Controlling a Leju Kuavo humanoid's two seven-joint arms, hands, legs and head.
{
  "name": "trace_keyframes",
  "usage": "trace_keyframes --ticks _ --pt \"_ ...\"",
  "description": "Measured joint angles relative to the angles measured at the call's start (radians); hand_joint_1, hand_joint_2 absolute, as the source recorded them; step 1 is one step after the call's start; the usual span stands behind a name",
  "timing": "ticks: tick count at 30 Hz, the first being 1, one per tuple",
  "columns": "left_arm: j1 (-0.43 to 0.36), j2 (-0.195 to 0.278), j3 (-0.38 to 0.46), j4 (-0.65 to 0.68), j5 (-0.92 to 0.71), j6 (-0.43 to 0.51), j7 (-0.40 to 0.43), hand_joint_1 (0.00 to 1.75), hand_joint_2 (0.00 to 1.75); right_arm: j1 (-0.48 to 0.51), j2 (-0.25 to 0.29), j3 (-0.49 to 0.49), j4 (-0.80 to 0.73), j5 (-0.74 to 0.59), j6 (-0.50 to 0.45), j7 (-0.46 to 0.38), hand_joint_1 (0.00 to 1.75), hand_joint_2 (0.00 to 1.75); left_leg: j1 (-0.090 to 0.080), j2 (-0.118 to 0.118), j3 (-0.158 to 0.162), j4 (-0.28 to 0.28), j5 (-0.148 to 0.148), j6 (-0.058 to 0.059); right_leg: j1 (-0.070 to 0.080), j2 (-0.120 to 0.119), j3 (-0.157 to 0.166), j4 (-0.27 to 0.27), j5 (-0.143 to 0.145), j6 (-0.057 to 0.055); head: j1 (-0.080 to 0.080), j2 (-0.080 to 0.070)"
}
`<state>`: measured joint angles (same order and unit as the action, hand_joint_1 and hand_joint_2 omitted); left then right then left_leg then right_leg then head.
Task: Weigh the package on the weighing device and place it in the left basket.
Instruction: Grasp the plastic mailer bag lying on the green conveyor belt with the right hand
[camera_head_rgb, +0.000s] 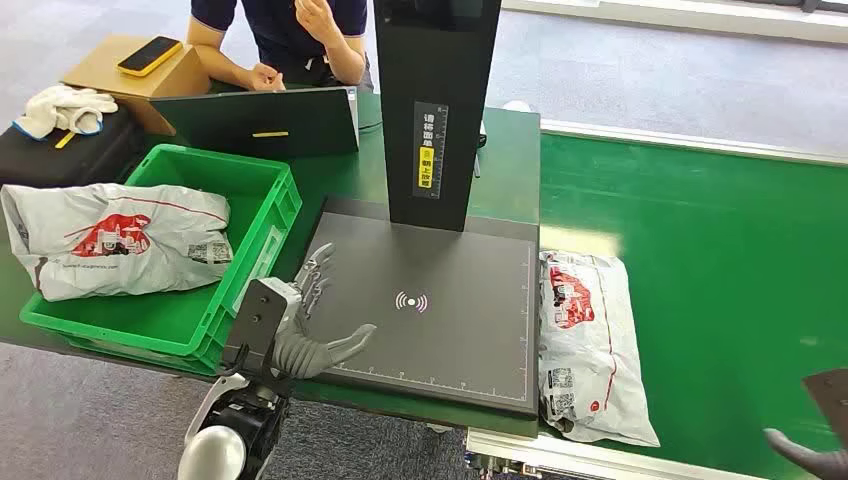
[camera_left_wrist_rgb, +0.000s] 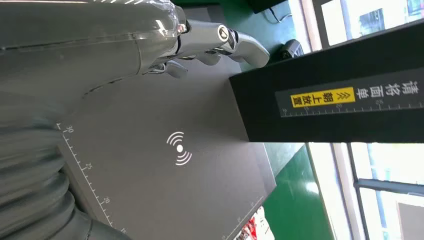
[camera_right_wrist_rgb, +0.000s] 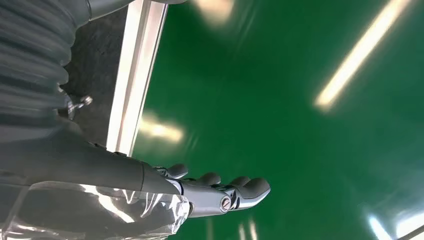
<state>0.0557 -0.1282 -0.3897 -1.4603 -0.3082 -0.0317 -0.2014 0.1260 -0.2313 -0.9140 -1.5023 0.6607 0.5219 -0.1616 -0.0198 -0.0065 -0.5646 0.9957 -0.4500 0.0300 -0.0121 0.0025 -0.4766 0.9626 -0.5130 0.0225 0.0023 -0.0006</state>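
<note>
The package (camera_head_rgb: 588, 340) lies on the belt (camera_head_rgb: 720, 270) just beside the scale (camera_head_rgb: 440, 330), not yet weighed. Left hand (camera_head_rgb: 318, 322) hovers empty, fingers spread; right hand (camera_right_wrist_rgb: 220, 192) seems empty too. Next: grasp the package.

Weighing device (camera_head_rgb: 430, 310): centre of worktop (camera_head_rgb: 510, 150). Basket (camera_head_rgb: 250, 215): at its 9 o'clock, one package (camera_head_rgb: 115, 240) inside. Second package (camera_head_rgb: 590, 340): at 3 o'clock, on conveyor (camera_head_rgb: 720, 260). Laptop (camera_head_rgb: 260, 122): at 11 o'clock.

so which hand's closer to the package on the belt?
Right. Right hand hovers over the belt beside the package; left hand sits across the scale plate, at its left edge.
</note>
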Motion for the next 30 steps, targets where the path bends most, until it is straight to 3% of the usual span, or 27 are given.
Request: trace_keyframes --ticks 7,12,19,30 --pt "-0.011 0.0 0.002 0.008 0.013 0.003 -0.008 0.0 1.75 -0.044 -0.098 -0.079 0.153 0.064 -0.054 0.001 0.0 1.75 0.0 0.0 0.0 0.0 0.0 0.0 0.0 0.0 0.0 0.0 0.0 0.0 0.0 0.0" --pt "-0.042 0.0 0.001 0.037 0.033 0.009 -0.026 0.0 1.75 -0.089 -0.118 -0.08 0.317 0.12 -0.104 -0.059 0.0 1.75 0.0 0.001 0.001 0.0 0.0 0.0 0.001 0.001 0.0 0.001 0.0 0.0 0.0 0.0" --pt "-0.089 0.001 -0.019 0.073 0.049 0.005 -0.032 0.0 1.75 -0.139 -0.099 0.053 0.488 0.103 -0.166 -0.111 0.0 1.75 0.001 0.001 0.001 0.0 0.0 0.0 0.001 0.001 0.0 0.001 0.0 0.0 0.0 0.0" --pt "-0.133 0.001 -0.038 0.118 0.055 0.001 -0.044 0.0 1.75 -0.162 -0.086 0.282 0.55 0.01 -0.181 -0.139 0.0 1.75 0.0 0.0 0.0 0.0 0.0 0.0 0.001 0.001 0.0 0.001 0.0 0.0 0.0 0.0"
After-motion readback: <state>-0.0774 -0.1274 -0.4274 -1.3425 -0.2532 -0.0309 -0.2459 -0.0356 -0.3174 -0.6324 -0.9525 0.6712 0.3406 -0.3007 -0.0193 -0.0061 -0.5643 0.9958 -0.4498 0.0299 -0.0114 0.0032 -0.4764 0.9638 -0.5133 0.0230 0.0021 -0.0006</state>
